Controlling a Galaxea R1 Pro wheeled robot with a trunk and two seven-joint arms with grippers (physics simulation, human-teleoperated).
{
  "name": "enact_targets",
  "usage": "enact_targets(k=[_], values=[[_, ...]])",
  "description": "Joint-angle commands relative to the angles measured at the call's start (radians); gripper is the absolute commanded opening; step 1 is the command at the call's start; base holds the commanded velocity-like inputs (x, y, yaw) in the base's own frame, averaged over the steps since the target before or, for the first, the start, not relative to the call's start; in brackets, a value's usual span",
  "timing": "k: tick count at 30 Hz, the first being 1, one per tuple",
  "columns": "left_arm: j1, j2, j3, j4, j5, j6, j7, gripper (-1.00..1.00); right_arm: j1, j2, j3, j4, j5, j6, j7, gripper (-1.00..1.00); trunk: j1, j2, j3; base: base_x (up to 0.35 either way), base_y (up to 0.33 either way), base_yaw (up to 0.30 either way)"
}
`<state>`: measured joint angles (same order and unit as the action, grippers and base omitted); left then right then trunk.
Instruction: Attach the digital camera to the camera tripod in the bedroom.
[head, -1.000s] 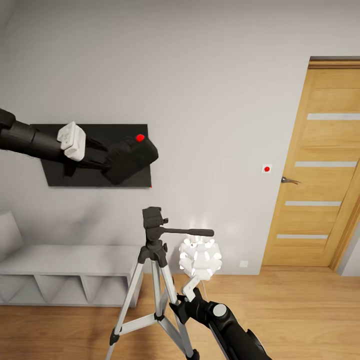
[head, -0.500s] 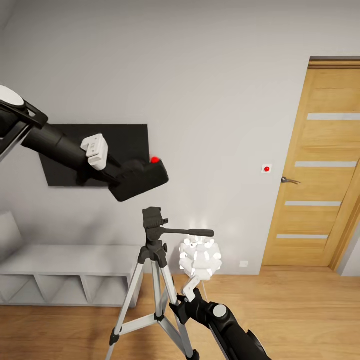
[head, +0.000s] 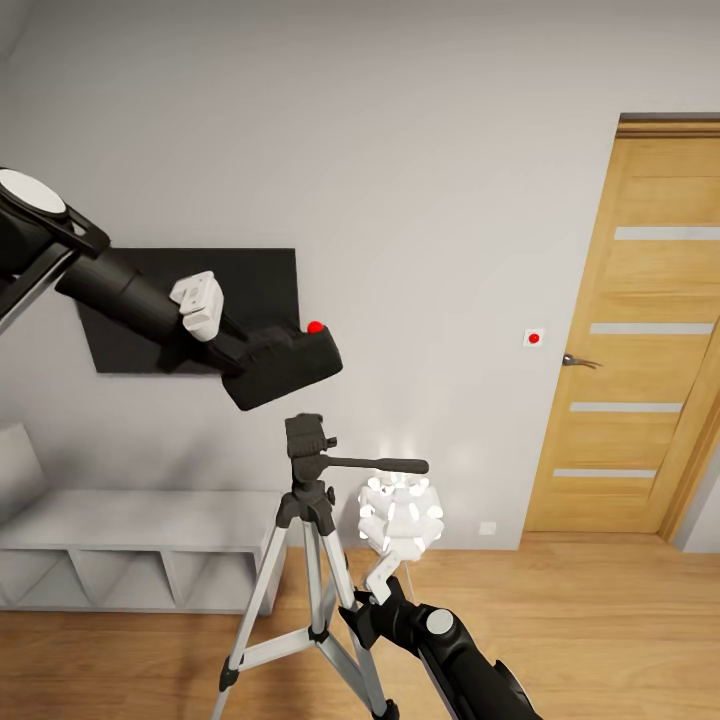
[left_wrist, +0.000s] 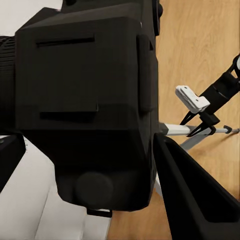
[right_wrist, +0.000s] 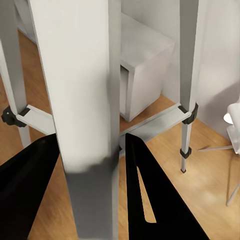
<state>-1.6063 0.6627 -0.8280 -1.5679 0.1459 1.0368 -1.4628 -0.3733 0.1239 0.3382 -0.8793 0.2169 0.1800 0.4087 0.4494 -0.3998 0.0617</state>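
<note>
My right pincer: clenched on a leg of the camera tripod, steadying it on the wood floor. My left pincer: grasping the digital camera, poised tilted just above the tripod's head for mounting.

The digital camera is sitting in the left gripper, hanging just above and slightly left of the camera tripod head, apart from it. The right gripper is closing around a tripod leg low down. A shelf unit is standing behind-left against the wall, a door at right.
</note>
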Motion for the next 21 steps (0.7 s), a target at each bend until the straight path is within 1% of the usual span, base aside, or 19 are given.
enact_targets(k=[1,3,8,12,15,18,19,21], values=[[-0.009,0.0,-0.009,0.002,0.003,0.01,-0.003,-1.0,0.0,0.0,-0.001,0.002,0.012,0.006,0.007,-1.0,0.001,0.0,-0.001,0.0,0.0,0.0],[-0.023,-0.001,-0.03,0.006,0.004,0.01,-0.003,-1.0,0.0,0.0,-0.001,0.002,0.012,0.006,0.007,-1.0,0.001,0.0,-0.001,0.0,0.0,0.0],[-0.065,-0.004,-0.099,0.022,0.006,0.01,-0.003,-1.0,0.0,0.0,-0.001,0.002,0.012,0.006,0.007,-1.0,0.001,0.0,-0.001,0.0,0.0,0.0],[-0.083,-0.012,-0.141,0.042,0.007,0.01,-0.003,-1.0,0.001,0.0,-0.001,0.002,0.012,0.006,0.007,-1.0,0.001,0.0,-0.001,0.0,0.0,0.0],[-0.09,-0.022,-0.16,0.067,0.014,0.01,-0.003,-1.0,0.001,0.0,-0.001,0.002,0.012,0.006,0.007,-1.0,0.001,0.0,-0.001,0.0,0.0,0.0],[-0.093,-0.033,-0.171,0.092,0.045,0.01,-0.003,-1.0,0.001,0.0,-0.001,0.002,0.012,0.006,0.007,-1.0,0.001,0.0,-0.001,0.0,0.0,0.0],[-0.093,-0.033,-0.171,0.092,0.045,0.01,-0.003,-1.0,0.001,0.0,-0.001,0.002,0.012,0.006,0.007,-1.0,0.001,0.0,-0.001,0.0,0.0,0.0],[-0.094,-0.038,-0.176,0.11,0.071,0.01,-0.003,-1.0,0.001,0.0,-0.001,0.002,0.012,0.006,0.007,-1.0,0.001,0.0,-0.001,0.0,0.0,0.0]])
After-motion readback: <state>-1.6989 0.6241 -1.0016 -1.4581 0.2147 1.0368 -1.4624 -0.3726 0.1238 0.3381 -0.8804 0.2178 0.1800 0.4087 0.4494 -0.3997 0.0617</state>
